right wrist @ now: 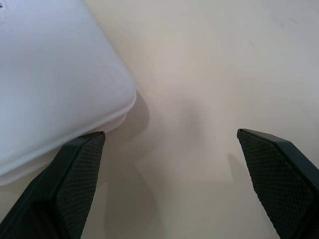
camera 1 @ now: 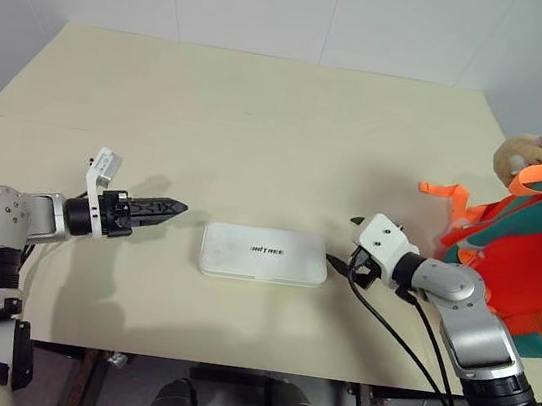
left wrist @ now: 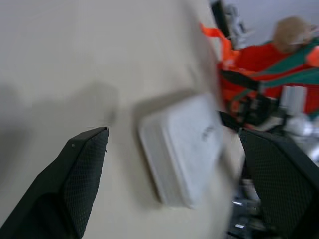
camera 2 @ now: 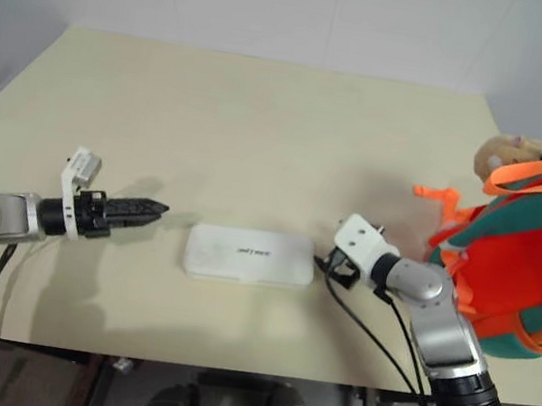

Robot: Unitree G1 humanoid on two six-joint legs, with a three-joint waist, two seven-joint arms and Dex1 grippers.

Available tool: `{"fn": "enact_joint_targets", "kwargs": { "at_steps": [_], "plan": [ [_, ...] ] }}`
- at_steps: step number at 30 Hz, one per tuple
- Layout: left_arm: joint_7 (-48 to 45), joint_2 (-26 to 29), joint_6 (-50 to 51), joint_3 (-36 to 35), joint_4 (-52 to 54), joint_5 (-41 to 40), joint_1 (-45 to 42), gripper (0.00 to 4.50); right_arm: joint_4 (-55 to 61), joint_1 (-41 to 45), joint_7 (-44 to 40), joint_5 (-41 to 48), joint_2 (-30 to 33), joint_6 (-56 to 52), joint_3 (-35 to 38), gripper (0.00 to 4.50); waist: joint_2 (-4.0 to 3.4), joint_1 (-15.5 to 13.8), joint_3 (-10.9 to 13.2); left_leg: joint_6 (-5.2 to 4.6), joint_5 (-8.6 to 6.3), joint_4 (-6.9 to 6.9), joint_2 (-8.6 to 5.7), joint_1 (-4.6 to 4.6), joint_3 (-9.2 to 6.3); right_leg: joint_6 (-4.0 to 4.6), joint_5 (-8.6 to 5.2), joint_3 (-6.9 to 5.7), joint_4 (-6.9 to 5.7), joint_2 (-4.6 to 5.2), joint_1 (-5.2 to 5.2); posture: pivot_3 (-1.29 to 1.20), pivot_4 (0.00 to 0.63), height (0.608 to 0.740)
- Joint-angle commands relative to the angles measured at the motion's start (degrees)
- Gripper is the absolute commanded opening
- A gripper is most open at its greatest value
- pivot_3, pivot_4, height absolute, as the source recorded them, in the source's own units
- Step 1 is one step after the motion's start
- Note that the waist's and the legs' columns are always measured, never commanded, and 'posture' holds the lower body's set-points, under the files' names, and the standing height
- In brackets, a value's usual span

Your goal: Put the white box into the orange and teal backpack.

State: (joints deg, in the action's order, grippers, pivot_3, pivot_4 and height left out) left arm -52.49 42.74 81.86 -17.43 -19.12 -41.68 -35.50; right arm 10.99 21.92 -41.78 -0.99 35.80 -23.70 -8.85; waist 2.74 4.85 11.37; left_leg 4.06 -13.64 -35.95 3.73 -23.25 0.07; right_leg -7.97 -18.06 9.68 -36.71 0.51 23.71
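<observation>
The right gripper [camera 1: 337, 266] is nearest, at the right end of the white box [camera 1: 264, 255], with its fingers wide open and nothing in them. The big pale table [camera 1: 264, 111] holds everything. The orange and teal backpack [camera 1: 530, 262] stands at the table's right edge, near the box, so the box has only a short way to go. The box lies flat between the two grippers, not picked up yet. The left gripper [camera 1: 171, 208] points at its left end, fingers wide open and empty, likely so both can squeeze the box from each end.
</observation>
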Motion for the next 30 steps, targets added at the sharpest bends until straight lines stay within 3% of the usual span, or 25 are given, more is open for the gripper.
{"fn": "enact_joint_targets", "kwargs": {
  "at_steps": [1, 11, 30],
  "plan": [
    [-2.89, 1.33, 3.15, 1.35, -0.72, -2.56, 0.43, 4.46, 0.97, 0.66, -0.80, 0.19, 0.37, 1.14, -0.03, 4.50, 0.00, 0.00, 0.00, 0.00, 0.00, 0.00, 0.00, 0.00, 0.00, 0.00, 0.00, 0.00, -0.01, 0.00, 0.00, 0.00, 0.150, 0.740],
    [-5.72, -0.16, 3.42, 9.36, -2.34, -1.79, 0.89, 4.46, -0.57, 1.96, -0.67, -0.11, -0.29, 2.22, -0.22, 4.50, 0.00, 0.02, 0.00, 0.03, 0.01, -0.01, -0.01, 0.03, -0.01, 0.03, -0.01, 0.00, -0.07, 0.00, 0.00, 0.00, 0.150, 0.740],
    [-8.06, -5.15, -0.21, 13.10, -10.02, -0.42, -4.83, 4.46, 0.45, 1.25, -1.92, 0.53, -0.46, 2.60, -1.05, 4.50, -0.01, -0.09, 0.00, 0.04, 0.02, -0.05, -0.03, 0.04, -0.03, 0.03, -0.01, 0.00, -0.11, 0.00, -0.01, 0.00, 0.150, 0.740]
  ]
}}
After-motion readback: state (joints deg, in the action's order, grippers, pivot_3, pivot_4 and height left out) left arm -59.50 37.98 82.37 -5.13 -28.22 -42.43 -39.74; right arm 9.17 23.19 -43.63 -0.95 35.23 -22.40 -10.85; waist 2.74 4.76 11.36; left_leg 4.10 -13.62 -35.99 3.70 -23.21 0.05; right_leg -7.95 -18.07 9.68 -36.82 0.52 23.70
